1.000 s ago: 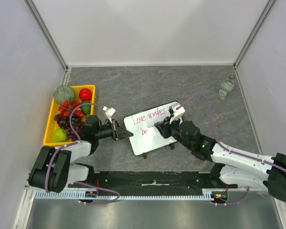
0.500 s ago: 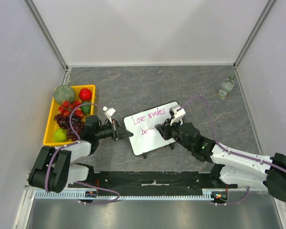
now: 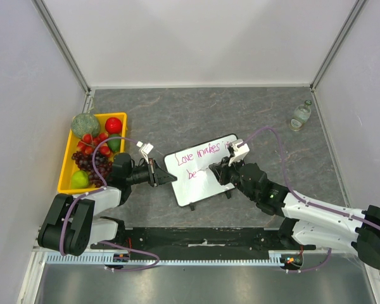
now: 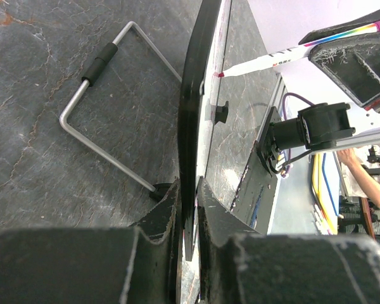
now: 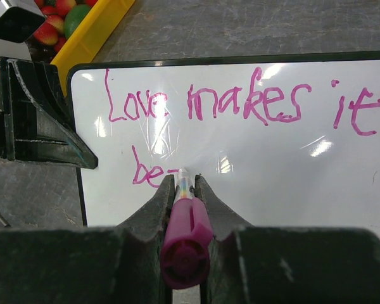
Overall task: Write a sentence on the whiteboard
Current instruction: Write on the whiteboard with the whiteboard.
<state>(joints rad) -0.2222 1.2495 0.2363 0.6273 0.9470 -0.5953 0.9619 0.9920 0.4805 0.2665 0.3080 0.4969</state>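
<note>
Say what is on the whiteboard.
Pink handwritten words "Love makes it", "be" below, on the black-framed white board; the pink marker in the right jaws hides anything under it.

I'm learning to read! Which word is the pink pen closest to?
The "be", alone on the lower line; the pen tip sits at its right end. The other words sit above.

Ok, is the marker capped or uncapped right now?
Uncapped: the marker's bare tip rests on the whiteboard just after "be".
</note>
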